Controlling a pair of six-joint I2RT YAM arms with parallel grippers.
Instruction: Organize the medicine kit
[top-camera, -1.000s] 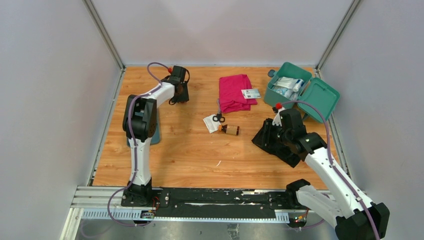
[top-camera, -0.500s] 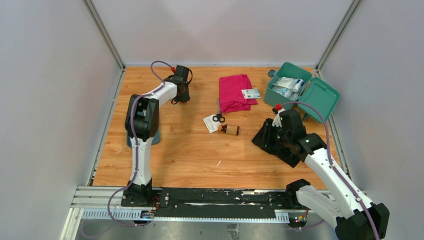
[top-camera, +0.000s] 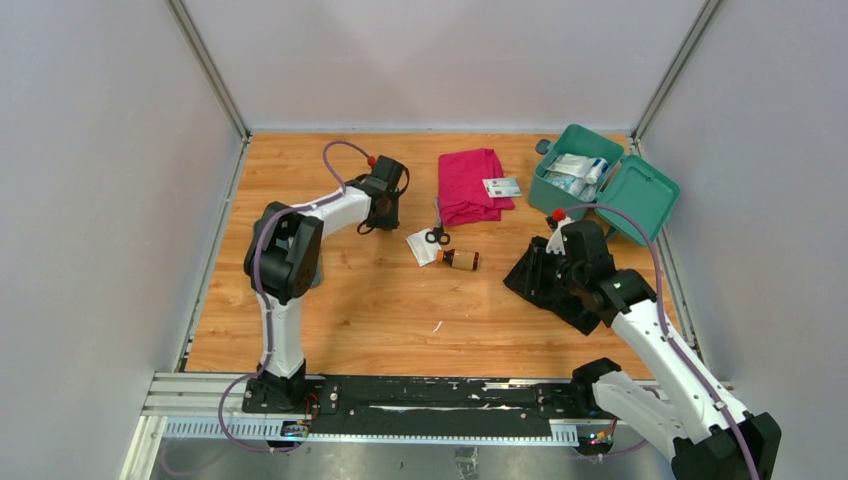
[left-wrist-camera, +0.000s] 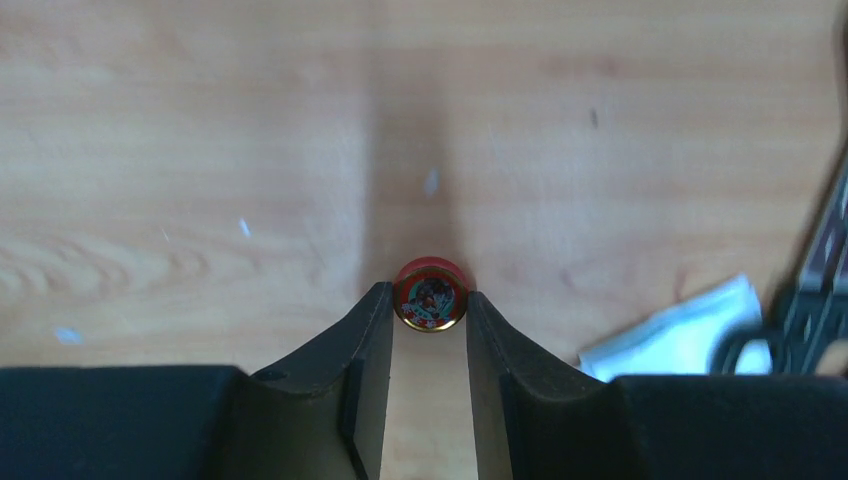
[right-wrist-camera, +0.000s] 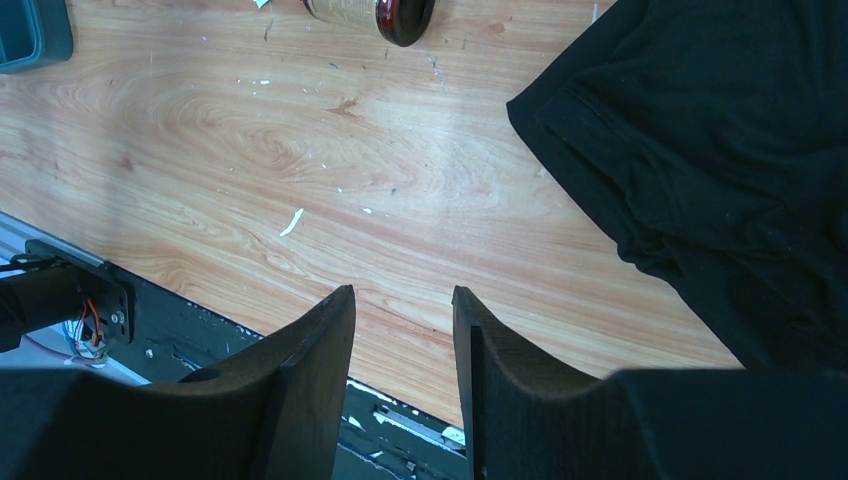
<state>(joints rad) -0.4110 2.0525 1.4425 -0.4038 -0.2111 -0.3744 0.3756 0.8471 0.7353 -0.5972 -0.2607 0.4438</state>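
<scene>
My left gripper pinches tin | right gripper ajar, empty | kit at 1 o'clock part-filled | bottle, scissors left out

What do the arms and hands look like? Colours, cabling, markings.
Both the left arm and right arm: white links, black joint housings, a purple cable looping along each, a small red knob near each wrist. The left hand and right hand: two matte black fingers tapering to the tips. No legible markings.
</scene>
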